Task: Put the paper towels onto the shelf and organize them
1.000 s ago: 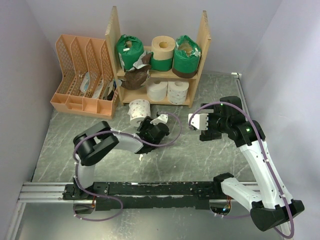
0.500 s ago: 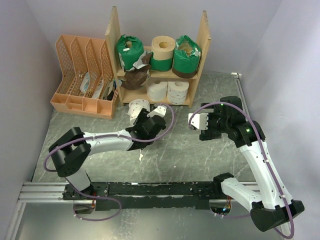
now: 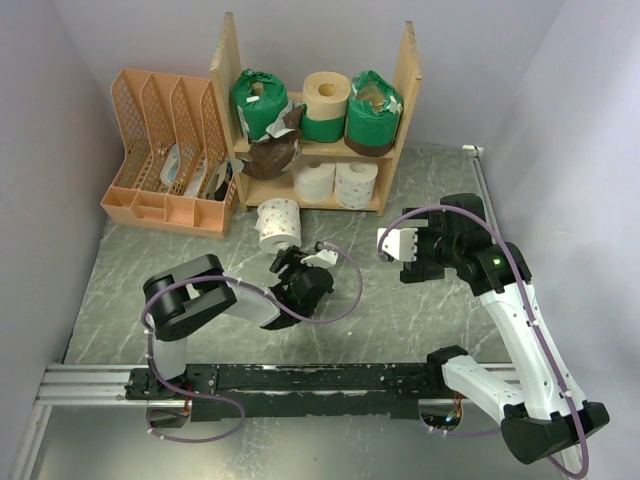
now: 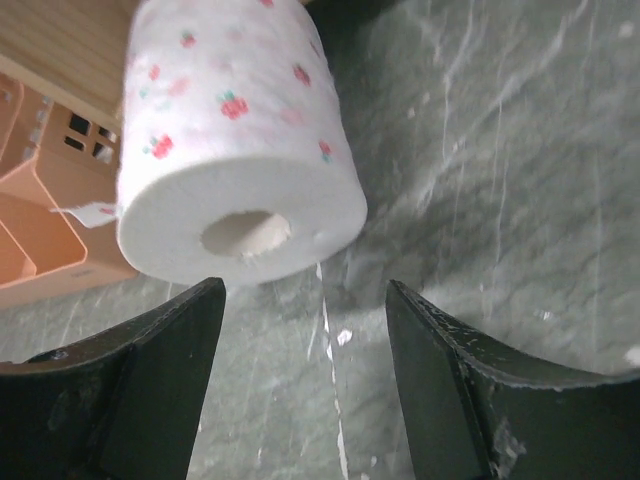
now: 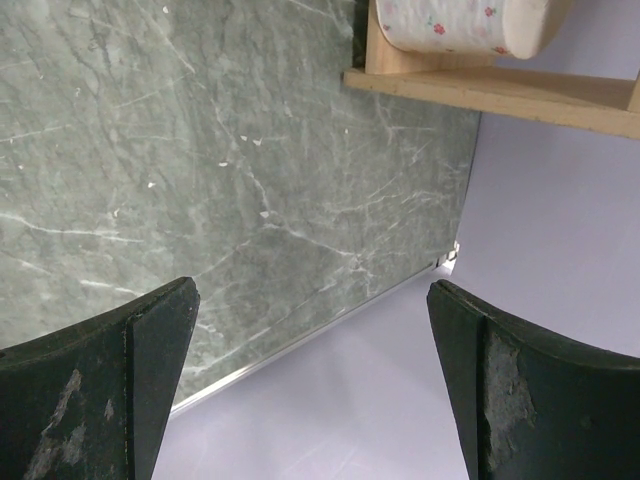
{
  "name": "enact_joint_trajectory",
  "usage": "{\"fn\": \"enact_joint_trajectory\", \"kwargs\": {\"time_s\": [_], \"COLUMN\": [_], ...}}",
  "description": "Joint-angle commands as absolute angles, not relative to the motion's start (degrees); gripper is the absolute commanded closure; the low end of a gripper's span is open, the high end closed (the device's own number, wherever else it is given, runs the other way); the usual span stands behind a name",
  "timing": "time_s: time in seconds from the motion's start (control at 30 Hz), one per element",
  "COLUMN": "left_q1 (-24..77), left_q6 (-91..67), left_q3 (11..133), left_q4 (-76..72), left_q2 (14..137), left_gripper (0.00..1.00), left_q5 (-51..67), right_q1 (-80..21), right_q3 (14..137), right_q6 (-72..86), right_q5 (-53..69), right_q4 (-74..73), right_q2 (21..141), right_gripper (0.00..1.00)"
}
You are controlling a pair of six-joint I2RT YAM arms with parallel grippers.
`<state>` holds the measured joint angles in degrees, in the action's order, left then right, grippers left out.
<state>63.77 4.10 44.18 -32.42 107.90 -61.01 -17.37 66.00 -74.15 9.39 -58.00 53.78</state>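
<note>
Paper towels (image 3: 316, 180) sit mostly on the shelf (image 3: 224, 90), with one more on the table (image 3: 420, 300) in front of it. At far left an orange file rack (image 3: 170, 150) stands just beside the shelf's left panel. On the upper board, from the left, are a green-wrapped roll (image 3: 258, 103), a bare cream roll (image 3: 325, 92) with green wrap below it, and a second green-wrapped roll (image 3: 372, 105). A brown-wrapped roll (image 3: 270, 155) lies at the left front of the same board, and on the lower board are two white rolls side by side; the right one (image 3: 356, 182) shows a small print. The loose roll (image 3: 279, 222), white with a red berry print, is on the table near the shelf's left foot, its hollow core facing the left wrist camera. The left gripper (image 3: 300, 257) points at it from the near side with its jaws spread wide; its dark fingers (image 4: 150, 390) flank bare table, and the roll lies just beyond their tips, not between them. Right of centre, the right gripper (image 3: 386, 243) hangs over bare table, its jaws also wide apart and holding nothing, well apart from the loose roll.
</note>
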Motion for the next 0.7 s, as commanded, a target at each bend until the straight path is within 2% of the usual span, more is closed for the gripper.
{"fn": "enact_joint_trajectory", "kwargs": {"time_s": [0.0, 0.1, 0.23, 0.67], "left_q1": [64.3, 64.3, 64.3, 60.3], "left_q6": [13.5, 19.3, 21.5, 3.8], "left_q3": [43.8, 43.8, 44.8, 46.0], "left_q4": [-52.4, -60.8, -64.8, -46.0], "left_q2": [110.7, 114.1, 117.2, 116.6], "left_gripper": [0.22, 0.19, 0.15, 0.15], "left_q5": [-65.9, -66.5, -66.4, -60.9], "right_q1": [-17.3, -17.4, -17.3, -17.4], "right_q3": [67.6, 68.2, 70.2, 74.4], "right_q6": [-73.9, -73.8, -73.1, -71.9], "right_q5": [7.9, 7.5, 7.3, 5.9], "right_q4": [-59.2, -59.9, -60.9, -62.8], "right_q2": [53.9, 54.5, 55.8, 59.6], "right_gripper": [0.0, 0.0, 0.0, 0.0]}}
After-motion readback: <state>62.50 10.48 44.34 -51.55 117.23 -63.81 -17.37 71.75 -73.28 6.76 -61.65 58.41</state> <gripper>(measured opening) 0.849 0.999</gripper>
